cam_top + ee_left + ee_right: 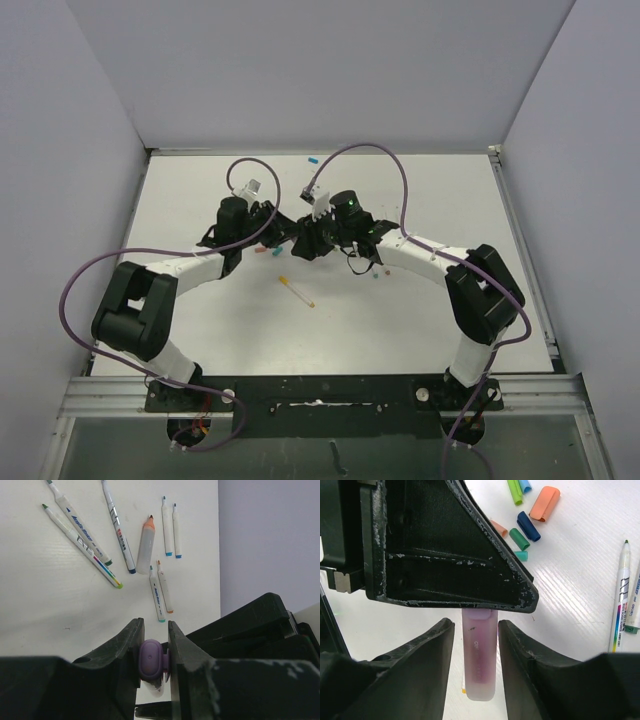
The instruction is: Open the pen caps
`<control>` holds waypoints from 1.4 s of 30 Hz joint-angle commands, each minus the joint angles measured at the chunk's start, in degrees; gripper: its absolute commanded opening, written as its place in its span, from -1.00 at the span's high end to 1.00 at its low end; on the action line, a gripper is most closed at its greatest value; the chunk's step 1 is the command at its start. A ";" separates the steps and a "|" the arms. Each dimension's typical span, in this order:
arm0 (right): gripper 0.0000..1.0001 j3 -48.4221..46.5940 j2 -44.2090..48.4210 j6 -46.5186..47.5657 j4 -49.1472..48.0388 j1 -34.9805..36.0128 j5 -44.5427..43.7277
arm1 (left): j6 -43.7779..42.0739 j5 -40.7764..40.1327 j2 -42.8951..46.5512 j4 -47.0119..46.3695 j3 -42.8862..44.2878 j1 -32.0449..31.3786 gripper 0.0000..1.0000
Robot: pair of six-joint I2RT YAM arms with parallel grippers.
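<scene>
Uncapping lilac highlighter (pixel 480 670): left claw (pixel 154 639) clamped its cap (pixel 152 659); right claw (pixel 476 630) stood parted around it, not gripping. Next probably needed right closing, then pulling.

Top camera high, looking down; wrist cameras close, sharing lilac highlighter (pixel 480 655).
</scene>
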State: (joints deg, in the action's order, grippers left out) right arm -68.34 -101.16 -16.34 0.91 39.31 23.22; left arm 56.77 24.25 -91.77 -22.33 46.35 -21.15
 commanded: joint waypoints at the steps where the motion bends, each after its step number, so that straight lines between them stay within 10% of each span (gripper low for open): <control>1: 0.24 -1.71 -0.60 0.06 -2.31 -0.31 1.19 | 0.18 0.46 -0.16 -3.33 2.95 -0.56 1.00; 15: 1.00 -0.74 -0.11 0.25 -2.47 -0.43 1.07 | -0.07 0.47 -0.76 -2.67 4.34 -0.98 1.00; 42: 1.00 12.95 13.38 2.75 5.16 -2.10 -2.05 | -2.59 1.37 -9.23 1.72 15.76 13.37 1.00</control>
State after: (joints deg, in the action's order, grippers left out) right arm -54.50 -90.50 -14.79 5.48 37.60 21.26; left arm 56.07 26.61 -100.73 -17.04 60.90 -6.79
